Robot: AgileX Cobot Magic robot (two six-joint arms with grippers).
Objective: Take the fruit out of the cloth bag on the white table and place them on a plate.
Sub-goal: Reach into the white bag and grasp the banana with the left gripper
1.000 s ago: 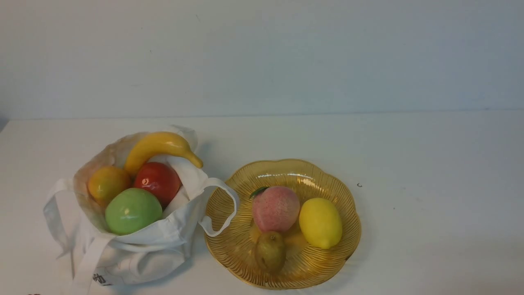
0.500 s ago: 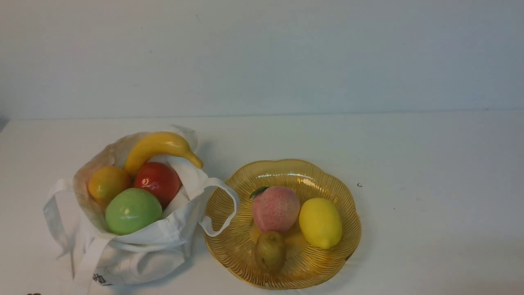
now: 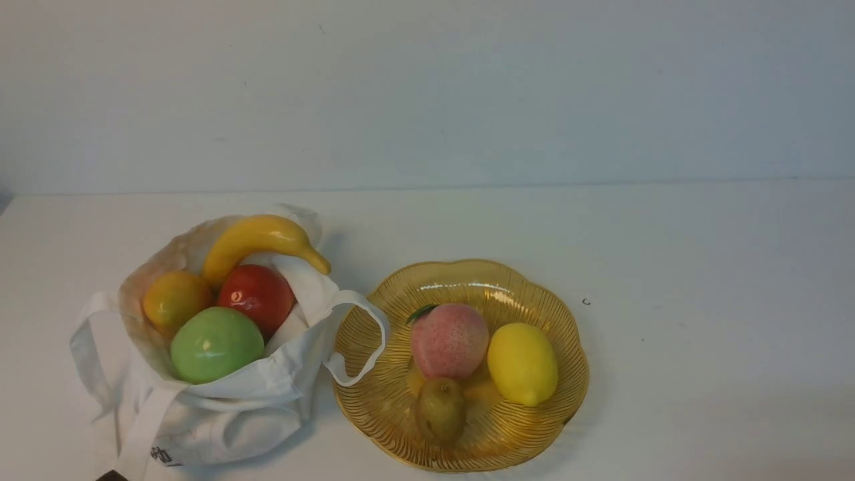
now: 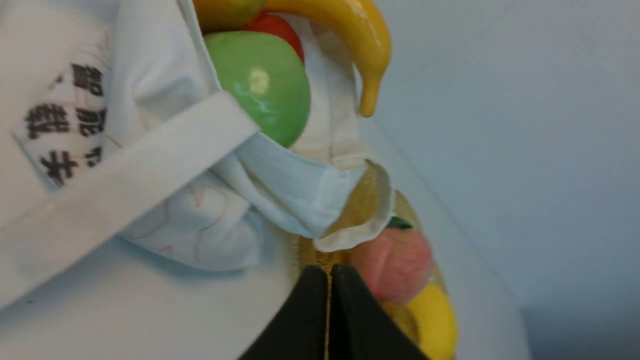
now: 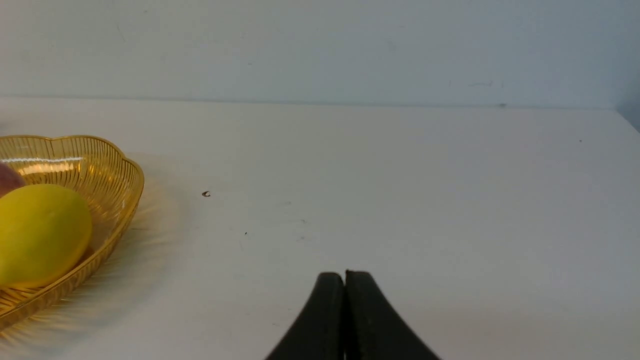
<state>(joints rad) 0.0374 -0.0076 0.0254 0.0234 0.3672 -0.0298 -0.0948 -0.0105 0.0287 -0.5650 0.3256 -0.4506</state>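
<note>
"While the left gripper (image 4: 330,272) is pinched to nothing, where is the cloth bag (image 3: 230,427)?"

"Beyond that gripper, with its mouth open. Inside lie the banana (image 3: 267,234), red apple (image 3: 257,297), green apple (image 3: 217,344) and orange-yellow fruit (image 3: 175,300)."

"And the plate (image 3: 371,414)?"

"Ahead and to the right of the left gripper, on the white table (image 3: 701,321). It bears a pink peach (image 3: 449,341), a yellow lemon (image 3: 523,364) and a brown kiwi (image 3: 441,411); one strap handle (image 3: 381,321) reaches over its rim."

"What about the right gripper (image 5: 345,275)?"

"Its fingers meet, holding nothing, and the plate is well apart from it. Whether the strap touches the rim, nobody can tell."
</note>
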